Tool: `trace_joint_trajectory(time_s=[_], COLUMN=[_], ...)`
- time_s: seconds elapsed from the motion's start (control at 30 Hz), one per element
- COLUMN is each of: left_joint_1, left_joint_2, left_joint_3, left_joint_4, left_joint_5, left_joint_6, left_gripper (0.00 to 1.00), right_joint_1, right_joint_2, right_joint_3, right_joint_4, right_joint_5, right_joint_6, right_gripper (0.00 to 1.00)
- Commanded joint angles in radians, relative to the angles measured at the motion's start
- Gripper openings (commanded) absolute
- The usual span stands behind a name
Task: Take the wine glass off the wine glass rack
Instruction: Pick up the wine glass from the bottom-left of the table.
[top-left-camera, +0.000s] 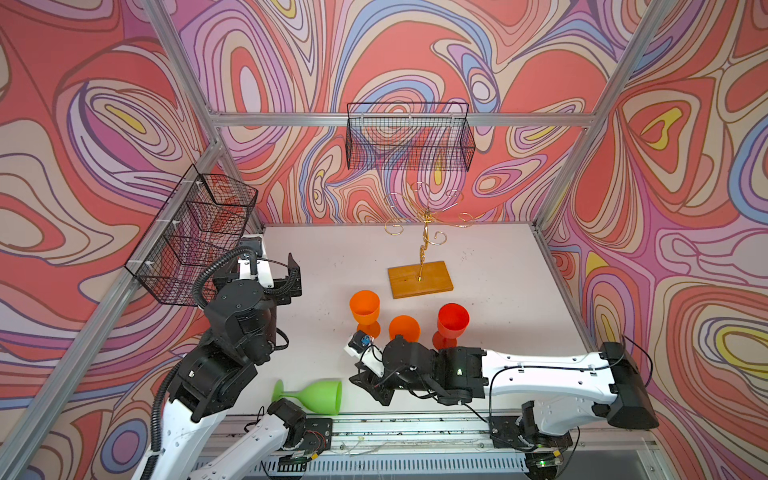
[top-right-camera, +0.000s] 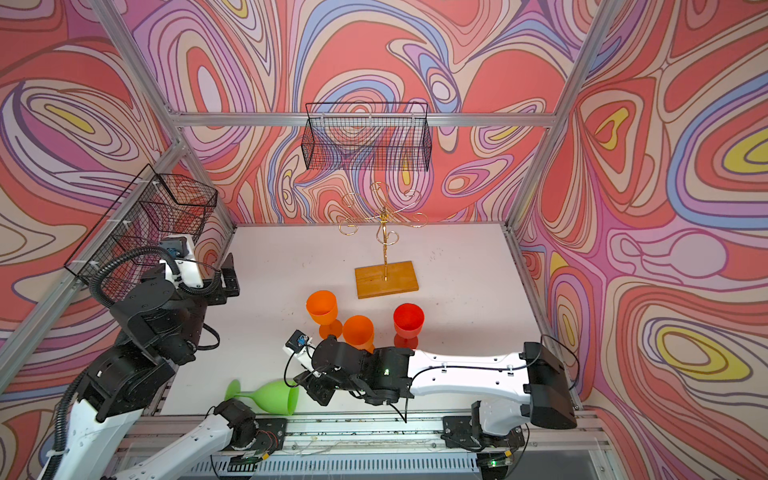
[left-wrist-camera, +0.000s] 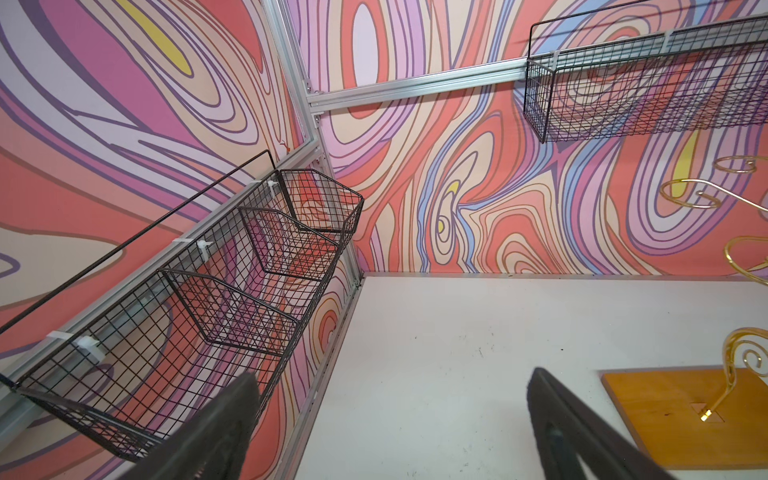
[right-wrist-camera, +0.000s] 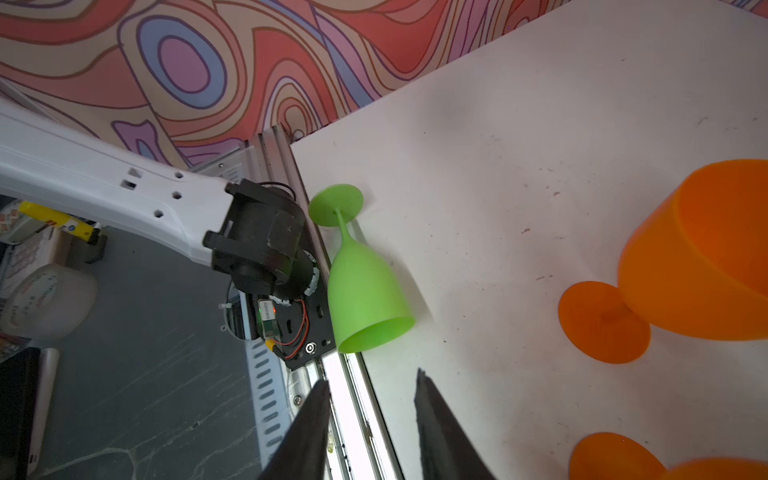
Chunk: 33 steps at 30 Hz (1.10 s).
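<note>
Green wine glass (right-wrist-camera: 365, 291) lying on side at table (top-left-camera: 498, 291) front edge. Right gripper (right-wrist-camera: 370, 378) just beside its rim, jaws partly apart, gripping nothing. Left gripper (left-wrist-camera: 392, 374) spread wide, empty. Gold wine glass rack (top-left-camera: 423, 249) upright, well apart.

Four glasses (top-left-camera: 320, 397) (top-left-camera: 365, 307) (top-left-camera: 404, 328) (top-left-camera: 453, 320), one rack (top-left-camera: 419, 283), two baskets (top-left-camera: 409, 137) (top-left-camera: 195, 232)

A white table (top-left-camera: 507, 282), scuffed with small dark marks, stands inside an aluminium frame (top-left-camera: 291, 119) lined with wall panels (top-left-camera: 104, 124) of swirling red, pink and lilac. A long black mesh basket (top-left-camera: 409, 137) hangs on the back rail. A three-pocket black mesh basket (top-left-camera: 195, 237) hangs on the left wall, fixed with white ties. In the right wrist view, a pale roll with red lettering (right-wrist-camera: 45, 299) and a grey veined floor (right-wrist-camera: 145, 395) show off the table.
</note>
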Motion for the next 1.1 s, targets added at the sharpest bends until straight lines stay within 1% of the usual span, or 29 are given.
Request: trace_joint_trajectory(time_s=[0.0,0.17,0.3,0.4,0.5,0.67,0.8,1.07], left_joint_1=[0.010,0.011,0.010,0.011,0.010,0.009,0.011,0.012], left_joint_2=[0.013,0.010,0.004,0.006,0.013,0.015,0.014,0.015], left_joint_3=[0.023,0.026,0.028,0.023,0.022,0.025,0.031,0.036], left_joint_4=[-0.008,-0.002,0.000,0.004,0.007,0.012,0.015,0.025], left_joint_5=[0.012,0.023,0.035,0.043,0.046,0.051,0.049,0.049], left_joint_6=[0.019,0.021,0.017,0.016,0.019,0.026,0.038,0.056], left_gripper=[1.00,1.00,1.00,1.00,1.00,1.00,1.00,1.00], right_joint_1=[-0.009,-0.051,-0.124,-0.163,-0.185,-0.203,-0.208,-0.209], right_joint_2=[0.015,0.027,0.015,0.022,0.059,0.139,0.186,0.270], right_joint_3=[-0.016,-0.036,-0.117,-0.178,-0.199,-0.168,-0.140,-0.045], right_joint_4=[0.056,0.064,0.161,0.250,0.316,0.356,0.356,0.265], right_joint_5=[-0.125,-0.276,-0.454,-0.548,-0.635,-0.711,-0.742,-0.767], right_joint_6=[0.073,0.137,0.266,0.355,0.425,0.458,0.476,0.504], right_gripper=[0.42,0.44,0.44,0.44,0.45,0.45,0.44,0.44])
